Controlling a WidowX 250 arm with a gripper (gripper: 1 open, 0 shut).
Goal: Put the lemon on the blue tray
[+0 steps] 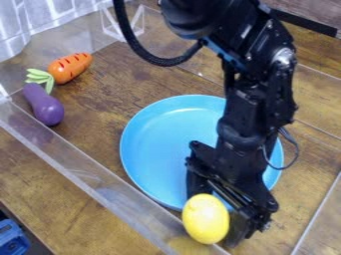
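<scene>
The lemon (pixel 205 218), a glossy yellow oval, is in front of the near rim of the blue tray (pixel 154 139), low in the picture. My gripper (pixel 224 202) points straight down right behind the lemon, with its black fingers spread wide on either side of the fruit's upper part. The lemon covers the fingertips, so I cannot tell whether they touch it. The arm rises over the tray's right half and hides that part of the dish.
An orange carrot (pixel 70 67) and a purple eggplant (pixel 43 105) lie on the wooden table at the far left. A clear plastic wall (pixel 80 164) runs diagonally along the near left side, close to the tray's rim.
</scene>
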